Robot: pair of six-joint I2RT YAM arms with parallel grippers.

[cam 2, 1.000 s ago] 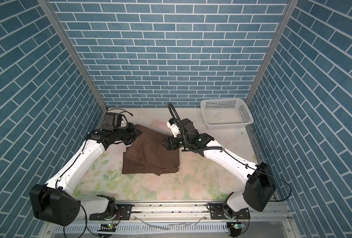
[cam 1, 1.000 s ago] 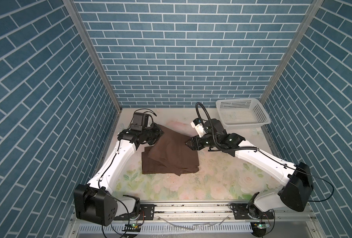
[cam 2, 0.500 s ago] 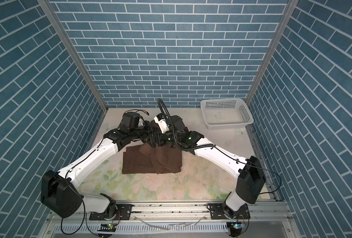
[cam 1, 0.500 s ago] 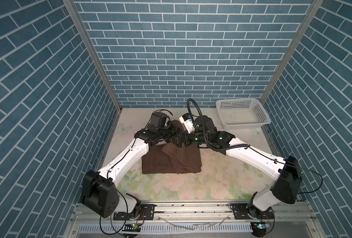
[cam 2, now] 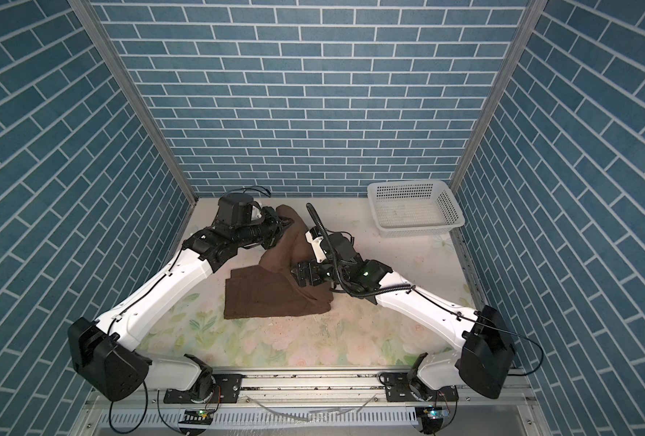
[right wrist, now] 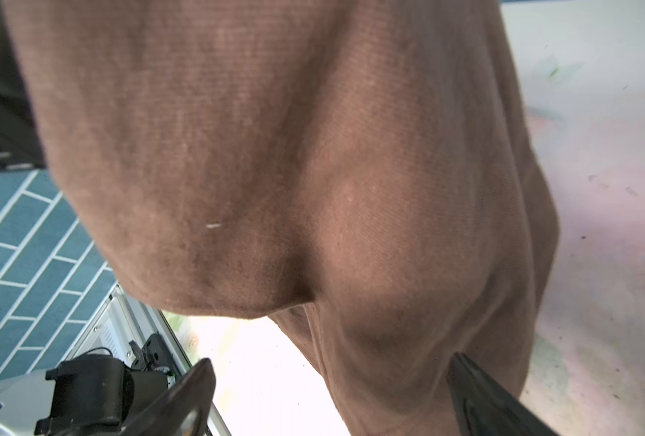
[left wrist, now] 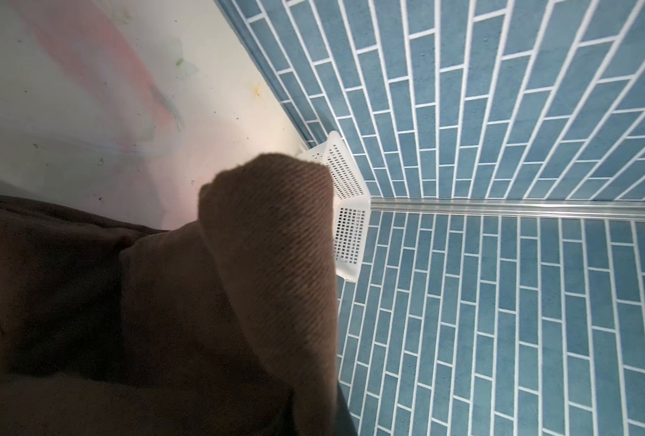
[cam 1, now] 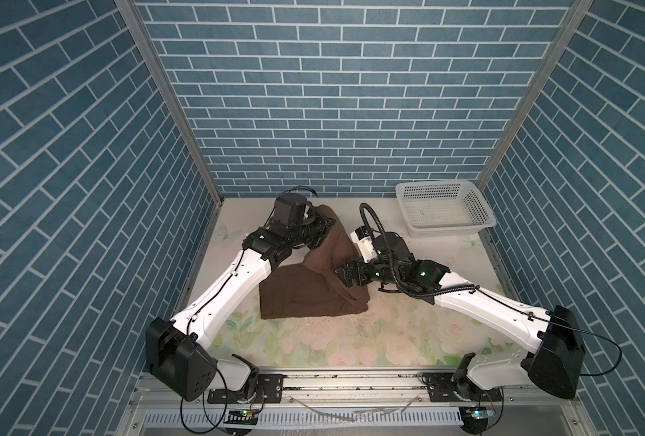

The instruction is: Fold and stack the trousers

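The trousers (cam 1: 302, 290) were released by the right fingers (right wrist: 192, 392), now wide. A lifted fold stays pinched between the left fingers (cam 1: 319, 228), so the fold is judged unfinished.

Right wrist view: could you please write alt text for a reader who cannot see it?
The brown trousers hang close to the camera and fill most of the picture, one fold running between the two dark fingers of the wide-open right gripper. Beside them show the pale table and a blue brick wall.
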